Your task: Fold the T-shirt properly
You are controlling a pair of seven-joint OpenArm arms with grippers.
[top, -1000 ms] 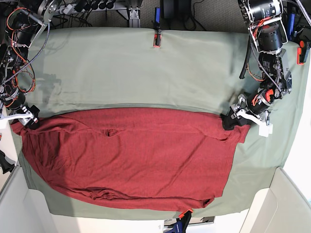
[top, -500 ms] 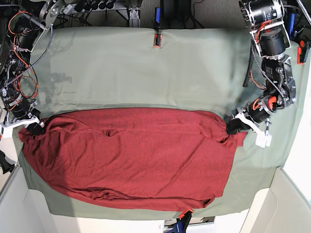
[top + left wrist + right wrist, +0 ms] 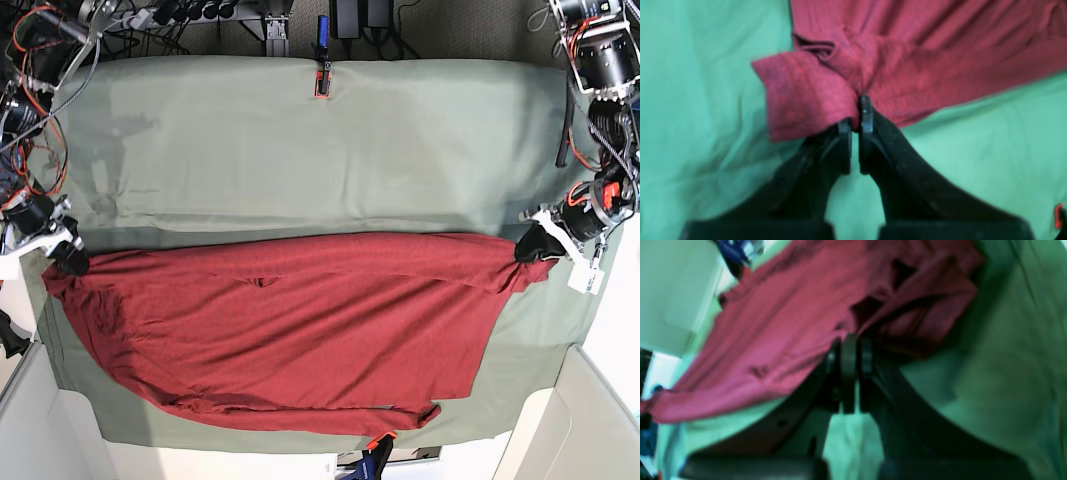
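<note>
1 T-shirt [image 3: 300, 340] lies crosswise, its long axis running between the table's [image 3: 270, 150] left and right edges. 2 grippers, left [image 3: 530, 246] and right [image 3: 74, 262], clamp its far corners.

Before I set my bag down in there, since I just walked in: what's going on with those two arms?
The two arms are partway through spreading out a dark red shirt. The left end effector is shut on the shirt near one end of its upper edge, and the right end effector is shut on it near the other. The edge runs nearly straight between them, while the rest lies spread over the green cloth.
</note>
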